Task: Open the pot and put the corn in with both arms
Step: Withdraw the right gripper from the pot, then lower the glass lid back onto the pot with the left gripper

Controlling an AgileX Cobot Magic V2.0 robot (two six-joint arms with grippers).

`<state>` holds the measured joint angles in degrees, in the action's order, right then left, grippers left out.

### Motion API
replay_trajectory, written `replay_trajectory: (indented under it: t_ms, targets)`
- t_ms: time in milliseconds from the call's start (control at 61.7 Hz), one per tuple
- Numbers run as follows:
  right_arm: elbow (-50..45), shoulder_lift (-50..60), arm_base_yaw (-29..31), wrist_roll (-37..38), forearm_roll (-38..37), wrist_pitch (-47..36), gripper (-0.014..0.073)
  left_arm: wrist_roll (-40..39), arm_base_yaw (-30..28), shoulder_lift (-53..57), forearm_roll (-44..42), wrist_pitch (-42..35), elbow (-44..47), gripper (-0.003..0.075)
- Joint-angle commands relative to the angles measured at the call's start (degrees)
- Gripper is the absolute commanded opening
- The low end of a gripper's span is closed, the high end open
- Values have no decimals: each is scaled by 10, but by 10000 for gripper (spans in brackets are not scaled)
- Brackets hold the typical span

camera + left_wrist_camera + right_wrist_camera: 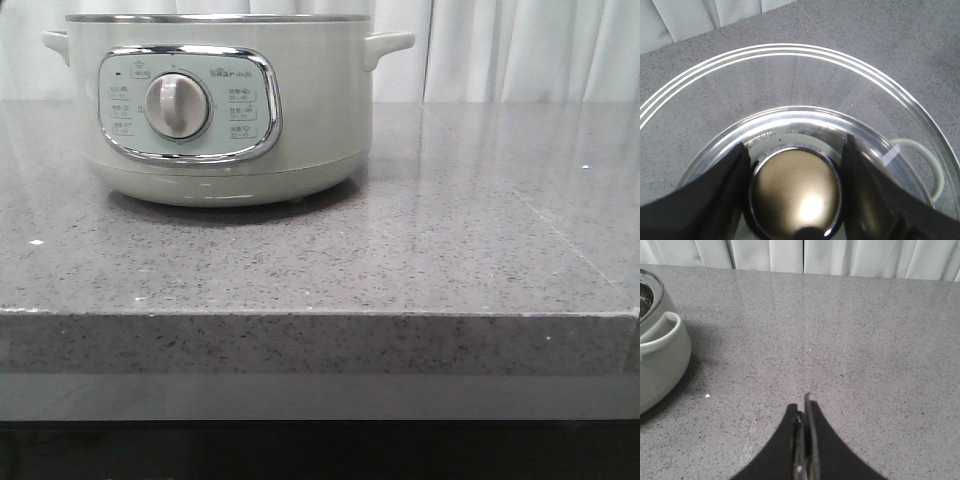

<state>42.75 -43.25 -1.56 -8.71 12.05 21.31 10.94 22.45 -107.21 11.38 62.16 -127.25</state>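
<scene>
Left hand on the lid knob, right hand idle over bare stone.
The pale grey-green round electric pot [215, 110] sits far left on the speckled grey stone bench [450, 250]; left hand [795, 165] is clamped around the glass lid's [790, 65] brassy round knob [796, 187], right hand [803, 412] hovers pressed together.

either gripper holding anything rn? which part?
Left gripper grips the glass lid by its metallic knob. Right gripper is shut, holding nothing.
</scene>
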Motion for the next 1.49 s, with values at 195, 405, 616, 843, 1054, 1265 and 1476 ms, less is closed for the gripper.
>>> replay_trajectory:
  t_ms: [195, 405, 616, 843, 1054, 1265, 1476]
  targets:
    - [13, 13, 3, -6, 2, -45, -118, -11, 5, 2, 13, -16, -41, 188]
    - [13, 13, 3, -6, 2, -48, -118, -21, 5, -7, 15, 13, -41, 188]
    - [13, 13, 3, -6, 2, -53, -118, -21, 8, -16, 51, 20, -41, 188]
    - [13, 13, 3, -6, 2, -53, -118, -21, 25, -31, 37, 25, -41, 188]
    - [13, 13, 3, -6, 2, -53, -118, -21, 28, -32, -16, 56, -41, 188]
    - [13, 13, 3, -6, 2, -54, -118, -21, 28, -32, -43, 71, -41, 188]
    - [13, 13, 3, -6, 2, -54, -118, -21, 28, -32, -43, 98, -41, 188]
